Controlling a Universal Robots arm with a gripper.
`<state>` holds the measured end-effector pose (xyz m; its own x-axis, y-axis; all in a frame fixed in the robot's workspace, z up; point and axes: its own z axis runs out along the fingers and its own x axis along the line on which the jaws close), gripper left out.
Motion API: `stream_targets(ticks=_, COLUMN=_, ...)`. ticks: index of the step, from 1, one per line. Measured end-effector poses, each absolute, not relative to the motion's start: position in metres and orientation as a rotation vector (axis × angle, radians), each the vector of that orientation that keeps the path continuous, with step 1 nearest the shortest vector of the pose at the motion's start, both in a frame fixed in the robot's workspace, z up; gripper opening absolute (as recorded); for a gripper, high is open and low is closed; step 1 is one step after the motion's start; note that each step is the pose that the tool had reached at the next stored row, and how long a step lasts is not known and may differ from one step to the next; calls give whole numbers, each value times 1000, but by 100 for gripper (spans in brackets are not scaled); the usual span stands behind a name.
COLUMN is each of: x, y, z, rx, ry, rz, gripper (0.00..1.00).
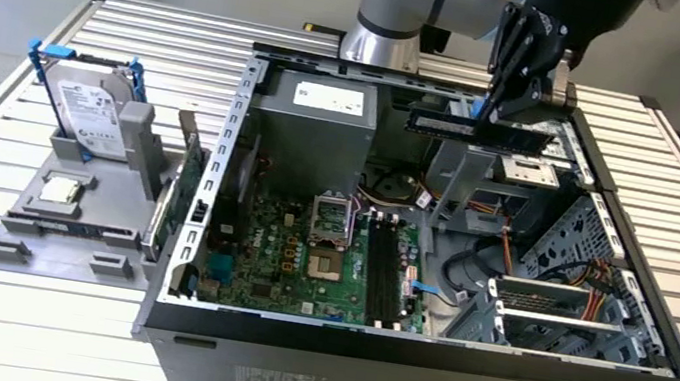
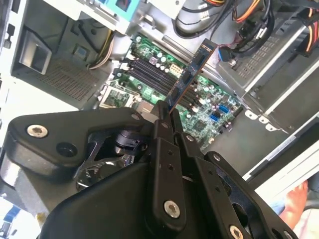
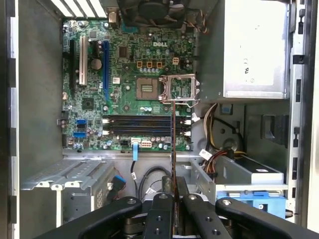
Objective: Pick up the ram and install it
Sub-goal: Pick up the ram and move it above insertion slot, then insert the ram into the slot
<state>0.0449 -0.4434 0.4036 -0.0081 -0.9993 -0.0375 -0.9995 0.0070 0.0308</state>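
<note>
My gripper [image 1: 511, 125] is shut on the ram [image 1: 474, 129], a long dark stick held level above the open computer case [image 1: 201, 170], over its far right part in the exterior view. The second wrist view has the ram [image 2: 189, 78] sticking out from between the black fingers [image 2: 164, 130], its end pointing toward the motherboard [image 2: 209, 107]. Seen edge-on in the first wrist view, the ram [image 3: 173, 144] crosses over the black memory slots [image 3: 144, 125] on the green motherboard [image 3: 89, 79]. In the exterior view the memory slots [image 1: 385, 268] lie well below the gripper.
A grey power supply [image 1: 308, 135] stands at the case's back. Drive cages and cables [image 1: 543, 282] fill the case's right side. Outside the case, at the exterior view's left, a silver hard drive in a blue frame [image 1: 93, 113] and a green expansion card [image 1: 188, 188] stand on a grey fixture [image 1: 67, 210].
</note>
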Motion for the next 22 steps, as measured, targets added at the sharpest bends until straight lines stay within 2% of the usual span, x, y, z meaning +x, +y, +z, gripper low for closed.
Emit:
stream_targets(ticks=12, x=45, y=-428, z=403, rx=-2209, ry=2226, rz=76, gripper=0)
stream_targets(ticks=22, x=42, y=-439, z=403, rx=-2209, ry=2226, rz=76, gripper=0)
